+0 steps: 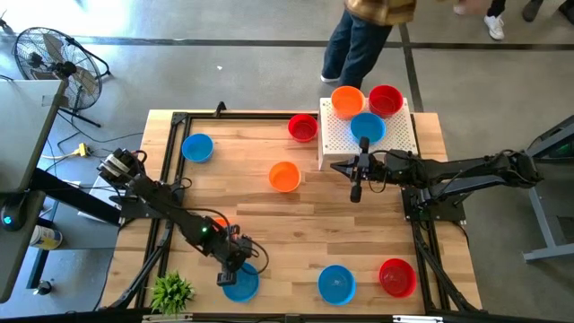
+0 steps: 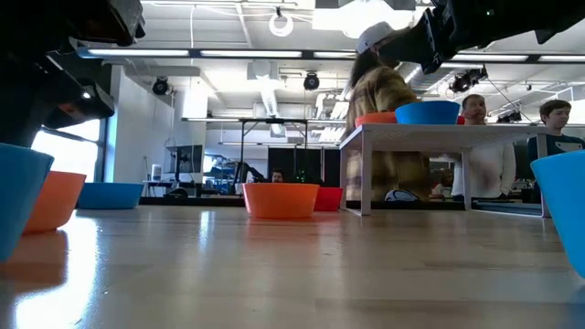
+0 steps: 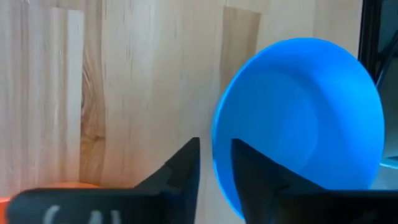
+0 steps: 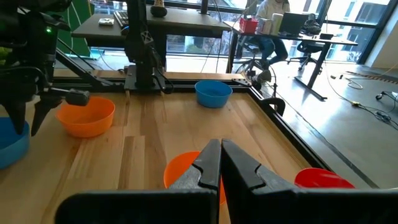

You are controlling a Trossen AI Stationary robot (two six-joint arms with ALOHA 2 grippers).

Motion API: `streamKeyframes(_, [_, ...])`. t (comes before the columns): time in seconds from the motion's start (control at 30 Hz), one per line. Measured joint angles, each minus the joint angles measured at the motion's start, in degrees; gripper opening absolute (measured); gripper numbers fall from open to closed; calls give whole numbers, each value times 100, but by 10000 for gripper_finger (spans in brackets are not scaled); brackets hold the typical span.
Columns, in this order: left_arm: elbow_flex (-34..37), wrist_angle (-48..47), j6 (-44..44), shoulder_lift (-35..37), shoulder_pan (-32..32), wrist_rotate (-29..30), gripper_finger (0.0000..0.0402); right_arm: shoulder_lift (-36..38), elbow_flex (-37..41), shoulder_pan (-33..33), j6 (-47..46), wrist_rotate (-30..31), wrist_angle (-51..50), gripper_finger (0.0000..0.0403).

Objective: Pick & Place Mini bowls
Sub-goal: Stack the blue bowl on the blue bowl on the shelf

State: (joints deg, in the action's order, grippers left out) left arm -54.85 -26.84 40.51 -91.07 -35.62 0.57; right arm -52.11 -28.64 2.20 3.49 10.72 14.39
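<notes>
Several mini bowls lie on the wooden table: blue ones [image 1: 197, 147] [image 1: 336, 283], orange ones [image 1: 284, 176] [image 1: 218, 222], red ones [image 1: 303, 127] [image 1: 396, 276]. An orange [image 1: 347, 100], a red [image 1: 385, 99] and a blue bowl [image 1: 367, 127] sit on the white perforated box [image 1: 395, 139]. My left gripper [image 1: 233, 266] [image 3: 216, 152] is open at a blue bowl [image 1: 240, 283] [image 3: 305, 118] near the table's near edge, its fingers on either side of the rim. My right gripper [image 1: 356, 190] [image 4: 221, 163] is shut and holds nothing, in the air just in front of the box. My left gripper comes at the blue bowl from above, one finger [image 3: 255, 168] inside the rim [image 3: 216, 168] and one [image 3: 183, 165] outside. Wood shows between the outer finger and the rim. Whether the inner finger touches the bowl I cannot tell. The bowl rests on the table.
A black frame [image 1: 170, 179] runs along the table's left and far edges. A small green plant [image 1: 170, 292] stands at the near left corner. A person [image 1: 359, 40] stands behind the far edge. Bare wood [image 1: 314, 233] lies in the table's middle.
</notes>
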Motion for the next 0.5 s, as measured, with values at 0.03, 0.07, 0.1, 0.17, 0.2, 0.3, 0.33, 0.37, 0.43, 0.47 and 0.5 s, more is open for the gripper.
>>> streamKeyframes(0.03, [0,-21,-18,0,0,-3,100,1,0,0,0,2,0,0])
streamKeyframes(0.07, [0,-38,-18,0,0,-1,106,1,0,0,0,2,0,0])
streamKeyframes(0.1, [2,-37,-18,0,0,1,109,1,0,0,-1,2,0,0])
streamKeyframes(0.17, [2,-34,-18,0,0,38,108,1,0,0,-25,2,0,0])
streamKeyframes(0.2, [2,-34,-18,0,0,78,104,-1,0,0,-39,2,0,0])
streamKeyframes(0.3, [2,-22,-111,-15,0,185,76,1,0,0,-43,2,0,0])
streamKeyframes(0.33, [2,27,-148,-58,0,186,64,1,0,0,-44,2,0,0])
streamKeyframes(0.37, [2,64,-164,-107,0,183,51,-1,0,0,-44,2,0,0])
streamKeyframes(0.43, [9,44,-228,-176,0,148,27,-1,0,0,-44,2,0,0])
streamKeyframes(0.47, [9,97,-267,-213,0,81,16,0,0,2,-44,2,-2,0])
streamKeyframes(0.5, [8,190,-287,-249,0,22,9,0,0,1,-45,2,-8,0])
